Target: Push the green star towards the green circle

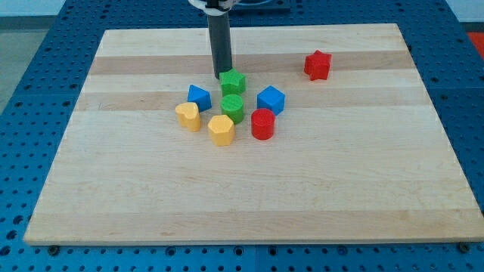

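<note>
A wooden board [249, 196] was seen filling most of the frame, laid on a blue perforated table [30, 45]. The dark rod was seen coming down from the top centre of the frame, and my tip [222, 73] was placed on the board at the upper-left edge of the green star [233, 81], touching it or very nearly so; actual contact could not be judged. No pincer was carried by the arm, so no spread or pressed state could be told: only the plain rod was shown. The green star was found just above the centre of the frame, at the top of a cluster of blocks. The green circle [233, 108] was set directly below the star, close to it, with a narrow gap that could barely be made out. To the left of the star and slightly lower, a blue triangle-like block [199, 97] was seen, and below that a yellow heart [187, 115]. A yellow hexagon-like block [221, 129] was placed at the lower left of the green circle. A blue cube-like block [271, 100] was set to the right of the green pair, and a red cylinder [262, 124] just below it. A red star [318, 65] was left well apart, in the upper right of the frame.
</note>
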